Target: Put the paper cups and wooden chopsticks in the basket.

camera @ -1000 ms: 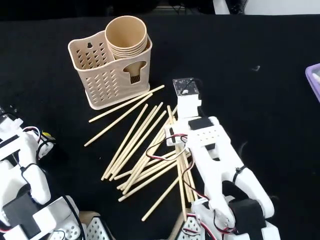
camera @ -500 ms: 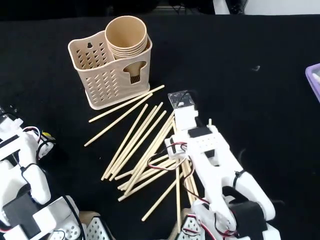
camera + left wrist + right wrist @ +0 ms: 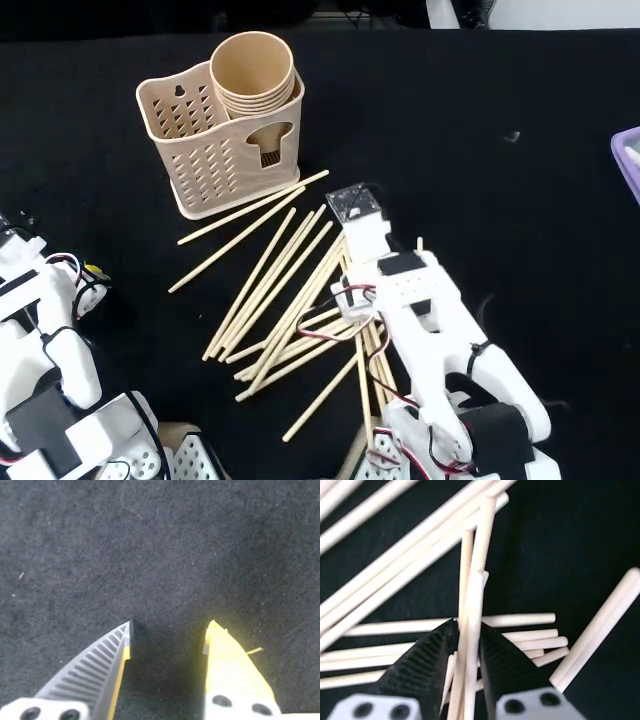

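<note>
Right pincer [image 3: 468, 626] has drawn back leftward, clamped on a few chopsticks [image 3: 472, 595]; I judge basket [image 3: 215, 165] delivery pending. Left pincer [image 3: 168, 626] gapes empty over tabletop [image 3: 150, 540].

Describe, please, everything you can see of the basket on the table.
The basket looks like beige plastic, its walls pierced by small slots, with a keyhole-shaped cut-out in front. It stands upright on the black table, left of centre in the high view. One of its two compartments holds a stack of paper cups rising above the rim; nothing sticks out of the other. Loose chopsticks lie just before its base.
</note>
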